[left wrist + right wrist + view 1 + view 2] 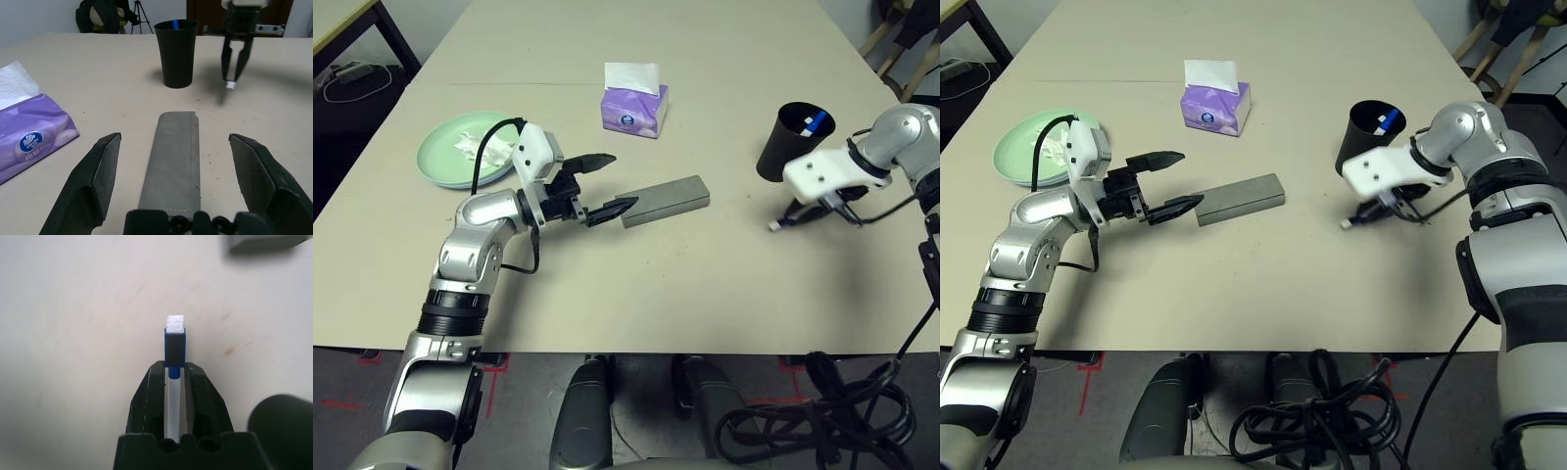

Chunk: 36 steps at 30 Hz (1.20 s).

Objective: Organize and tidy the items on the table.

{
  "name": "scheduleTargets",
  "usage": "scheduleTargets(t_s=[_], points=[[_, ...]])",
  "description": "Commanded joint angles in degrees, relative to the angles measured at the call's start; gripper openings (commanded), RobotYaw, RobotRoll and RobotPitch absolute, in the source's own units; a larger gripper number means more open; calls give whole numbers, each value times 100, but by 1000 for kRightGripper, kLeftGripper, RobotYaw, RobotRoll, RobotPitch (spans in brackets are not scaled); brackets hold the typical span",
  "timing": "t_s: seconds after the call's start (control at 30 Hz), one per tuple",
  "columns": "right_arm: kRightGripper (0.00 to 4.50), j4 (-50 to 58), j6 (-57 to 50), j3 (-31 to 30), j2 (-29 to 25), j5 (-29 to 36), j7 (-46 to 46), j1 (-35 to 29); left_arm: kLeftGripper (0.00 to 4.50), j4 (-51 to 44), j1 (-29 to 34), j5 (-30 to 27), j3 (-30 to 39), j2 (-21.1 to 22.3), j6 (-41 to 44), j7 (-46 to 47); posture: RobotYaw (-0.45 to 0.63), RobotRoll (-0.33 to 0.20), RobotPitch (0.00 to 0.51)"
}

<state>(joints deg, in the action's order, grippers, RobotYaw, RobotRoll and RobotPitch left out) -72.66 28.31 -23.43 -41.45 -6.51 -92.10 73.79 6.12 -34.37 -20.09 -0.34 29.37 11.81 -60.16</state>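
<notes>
Right wrist view: my right gripper [174, 382] clamps a blue-and-white pen [174, 346], barrel mostly hidden; left wrist view: my left gripper [604, 184] gapes wide at the grey glasses case [668, 199], black cup [792, 142] beyond.

Purple tissue pack [30, 141]: round blue "Vinda" logo; smaller characters unreadable.

Right gripper [174, 377]: both black fingers [147, 396] pressed together on a blue-and-white pen [174, 345], which runs lengthwise between them. Pen's blue section and white end stick out past the fingertips, toward 12 o'clock. Beige surface [73, 333] beyond, with faint scuff marks. Corner of a grey case [264, 241] at about 1 o'clock from the pen tip. Dark rounded shape, blurred, at 4 o'clock; cannot tell what it is.
</notes>
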Motion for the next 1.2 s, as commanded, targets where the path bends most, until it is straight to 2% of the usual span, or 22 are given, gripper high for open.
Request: scheduleTargets(t_s=[0.03,0.1,0.2,0.37,0.47,0.73,0.87,1.07,1.2], points=[[416,873,-909,-281,-427,1265,-40,-63,4500,253,-117,-19,-15,100,-38,-193,73,0,127],[416,1332,-1317,-392,-667,1812,-40,-118,4500,362,-190,-16,-25,125,-70,-282,56,0,120],[416,1747,-1824,-190,-829,2410,-40,-188,4500,473,-309,-6,-41,148,-94,-384,41,0,111],[416,2008,-2808,1085,-533,3111,-12,-325,4500,621,-489,-7,-48,152,-106,-515,25,0,103],[416,2232,-3297,1867,-285,3424,537,-519,4500,688,-519,-1,-53,134,-122,-549,18,0,100],[416,3121,-3652,3430,520,3770,2803,-1555,4500,722,-395,-2,-7,104,-106,-480,14,0,101],[416,3569,-3610,4001,1011,3965,3776,-1703,4500,706,-321,0,4,102,-107,-451,14,0,102],[416,3578,-3352,4340,1131,3774,4755,-1694,4500,700,-255,29,7,109,-141,-423,19,0,102],[416,3561,-3379,4253,1038,3396,5420,-1777,4500,713,-249,35,16,128,-153,-414,16,0,102]])
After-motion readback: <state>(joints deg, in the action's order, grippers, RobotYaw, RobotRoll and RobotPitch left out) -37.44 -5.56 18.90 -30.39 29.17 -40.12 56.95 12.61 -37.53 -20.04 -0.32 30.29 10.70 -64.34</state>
